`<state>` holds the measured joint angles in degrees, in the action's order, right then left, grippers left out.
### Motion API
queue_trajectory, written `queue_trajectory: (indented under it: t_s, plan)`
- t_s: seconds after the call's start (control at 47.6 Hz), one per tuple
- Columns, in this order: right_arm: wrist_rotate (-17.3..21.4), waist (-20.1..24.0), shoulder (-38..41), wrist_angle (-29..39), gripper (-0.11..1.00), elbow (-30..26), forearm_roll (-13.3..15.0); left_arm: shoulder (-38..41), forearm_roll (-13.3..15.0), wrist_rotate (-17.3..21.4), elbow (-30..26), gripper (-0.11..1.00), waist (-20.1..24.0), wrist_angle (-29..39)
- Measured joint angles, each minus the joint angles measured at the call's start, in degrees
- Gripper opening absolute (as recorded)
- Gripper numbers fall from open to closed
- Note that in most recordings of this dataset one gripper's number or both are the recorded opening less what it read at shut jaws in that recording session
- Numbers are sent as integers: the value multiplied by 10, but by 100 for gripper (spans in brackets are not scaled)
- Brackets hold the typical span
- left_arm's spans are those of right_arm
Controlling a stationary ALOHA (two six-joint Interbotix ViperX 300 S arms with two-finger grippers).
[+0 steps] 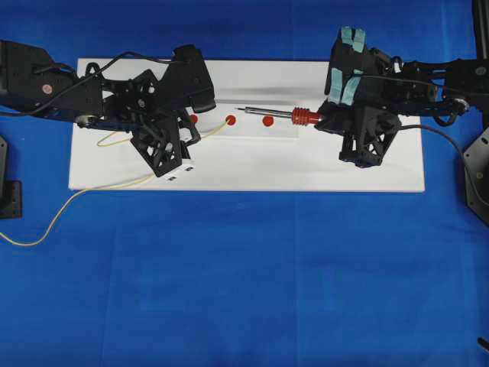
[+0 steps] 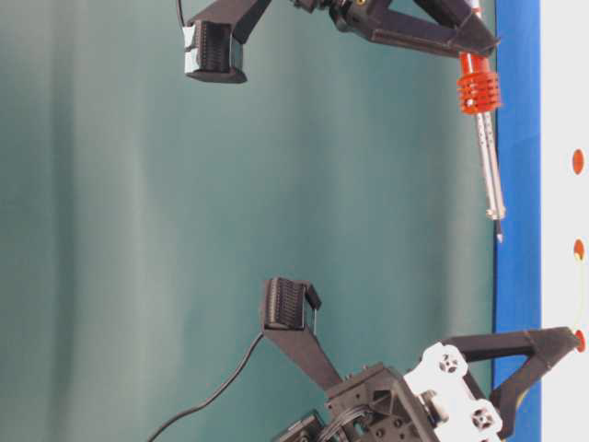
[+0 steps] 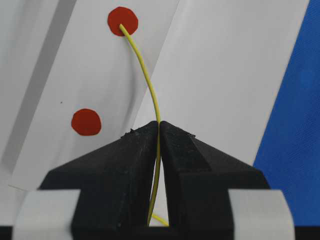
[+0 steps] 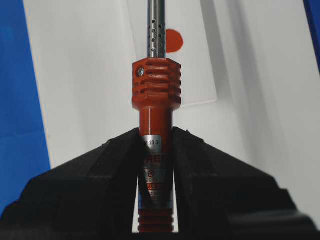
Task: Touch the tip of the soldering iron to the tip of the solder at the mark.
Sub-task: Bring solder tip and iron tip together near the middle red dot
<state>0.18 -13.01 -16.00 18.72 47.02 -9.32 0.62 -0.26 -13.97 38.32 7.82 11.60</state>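
Note:
My left gripper (image 3: 159, 127) is shut on the solder (image 3: 148, 80), a thin yellow wire that curves out from the jaws. The solder's free end rests on the middle red mark (image 3: 123, 21) of the white board (image 1: 244, 164). My right gripper (image 4: 156, 134) is shut on the soldering iron (image 4: 156, 92) by its red-orange handle. The iron's silver shaft (image 1: 267, 113) points left, and its dark tip (image 2: 500, 235) hangs above the board, a little short of the middle mark (image 1: 231, 120). The iron's tip and the solder's end are apart.
Three red marks lie in a row on the board, among them the left mark (image 1: 193, 118) and the right mark (image 1: 267, 121). The loose solder (image 1: 53, 222) trails off the board's left edge onto the blue cloth (image 1: 244, 290). A black cord (image 1: 443, 138) runs off to the right.

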Motion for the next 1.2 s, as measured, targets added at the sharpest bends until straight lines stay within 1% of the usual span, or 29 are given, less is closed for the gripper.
queue_trajectory:
  t_s: [0.189, 0.357, 0.568, 0.715, 1.198]
  plan:
    - [0, 0, 2, 0, 6, 1, 0, 1, 0, -2, 0, 3, 0, 5]
    - [0, 0, 30, 0, 6, -3, 0, 1, 0, -3, 0, 3, 0, 8]
    - [0, 0, 71, 0, 6, -21, 0, 1, 0, -2, 0, 3, 0, 10]
    - [0, 0, 84, 0, 6, -28, 0, 1, 0, -2, -2, 3, 0, 11]
    - [1, 0, 94, 0, 6, -30, 0, 4, 0, 1, -11, 3, 0, 25]
